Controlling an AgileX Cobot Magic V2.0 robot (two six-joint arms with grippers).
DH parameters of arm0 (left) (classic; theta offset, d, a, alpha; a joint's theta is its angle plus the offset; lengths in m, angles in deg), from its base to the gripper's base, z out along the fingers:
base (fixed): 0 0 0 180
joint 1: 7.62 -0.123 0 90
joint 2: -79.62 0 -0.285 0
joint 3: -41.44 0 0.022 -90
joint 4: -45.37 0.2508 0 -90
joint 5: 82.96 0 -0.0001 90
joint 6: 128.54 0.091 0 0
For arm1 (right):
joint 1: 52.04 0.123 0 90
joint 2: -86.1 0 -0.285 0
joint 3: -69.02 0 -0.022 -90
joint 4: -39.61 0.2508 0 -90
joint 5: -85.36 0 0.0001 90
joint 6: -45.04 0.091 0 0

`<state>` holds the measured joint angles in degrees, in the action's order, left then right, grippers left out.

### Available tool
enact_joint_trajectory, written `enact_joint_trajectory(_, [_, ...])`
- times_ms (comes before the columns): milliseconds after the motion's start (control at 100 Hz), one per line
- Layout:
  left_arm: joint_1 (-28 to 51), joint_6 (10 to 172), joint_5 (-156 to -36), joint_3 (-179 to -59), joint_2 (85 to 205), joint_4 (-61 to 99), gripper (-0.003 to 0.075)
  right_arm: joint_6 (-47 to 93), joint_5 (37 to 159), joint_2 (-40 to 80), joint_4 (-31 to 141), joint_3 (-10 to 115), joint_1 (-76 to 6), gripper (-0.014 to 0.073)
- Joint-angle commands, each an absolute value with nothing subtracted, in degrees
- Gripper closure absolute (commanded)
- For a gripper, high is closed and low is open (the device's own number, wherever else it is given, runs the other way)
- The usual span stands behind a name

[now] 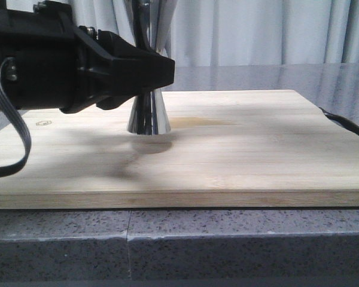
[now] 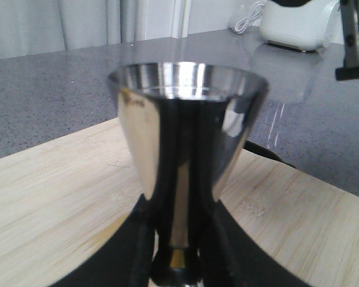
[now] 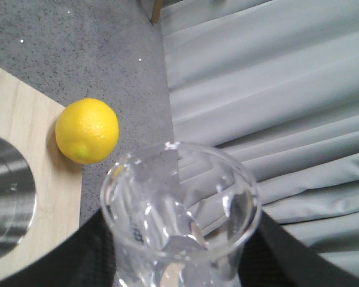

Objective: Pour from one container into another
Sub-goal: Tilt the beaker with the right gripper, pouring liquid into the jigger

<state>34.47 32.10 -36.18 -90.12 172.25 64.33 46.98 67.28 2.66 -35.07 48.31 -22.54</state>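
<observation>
No label can be read: small dark print on the beaker [image 3: 179,209] is blurred. The jigger [image 2: 185,161] is held upright just above the wooden board [image 1: 239,149], gripped at its narrow waist by the left gripper [image 2: 176,263]. The beaker is held in the closed right gripper [image 3: 173,263], above the board's edge, beside the jigger's open mouth. A lemon [image 3: 87,130] rests at the board's edge. In the front view, the jigger's waist is hidden by the left gripper.
</observation>
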Motion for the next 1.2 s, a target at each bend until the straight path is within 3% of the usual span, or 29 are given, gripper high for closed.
enact_joint_trajectory(0, [34.49,31.52,-31.54,-91.68,170.14,63.45,0.066,46.68,66.19,4.86,-35.4,50.46,-22.57,0.0317])
enact_joint_trajectory(1190, [34.49,31.52,-31.54,-91.68,170.14,63.45,0.066,46.68,67.68,4.86,-43.83,50.46,-22.57,0.0317])
